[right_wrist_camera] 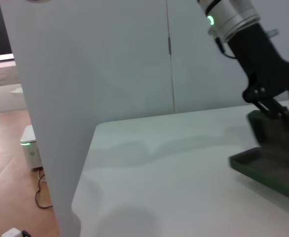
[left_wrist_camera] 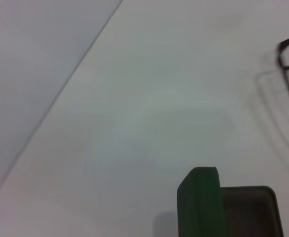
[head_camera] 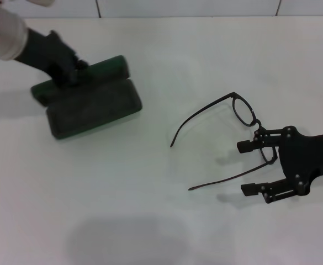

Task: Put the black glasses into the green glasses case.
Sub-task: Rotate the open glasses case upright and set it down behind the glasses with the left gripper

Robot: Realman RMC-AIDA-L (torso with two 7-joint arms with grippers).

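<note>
The glasses (head_camera: 236, 118), thin black frame with temples unfolded, lie on the table (head_camera: 150, 210) right of centre. The right gripper (head_camera: 248, 168) straddles one lens, fingers wide. The left gripper (head_camera: 67, 69) pinches the open case's (head_camera: 89, 107) lid.

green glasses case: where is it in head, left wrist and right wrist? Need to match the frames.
Head view: the green glasses case is held open at upper left above the white table, the left gripper on its far half.
Left wrist view: one corner of the case at the lower edge.
Right wrist view: case at the right edge, left gripper on it.
Shared landmark: the white table top.
</note>
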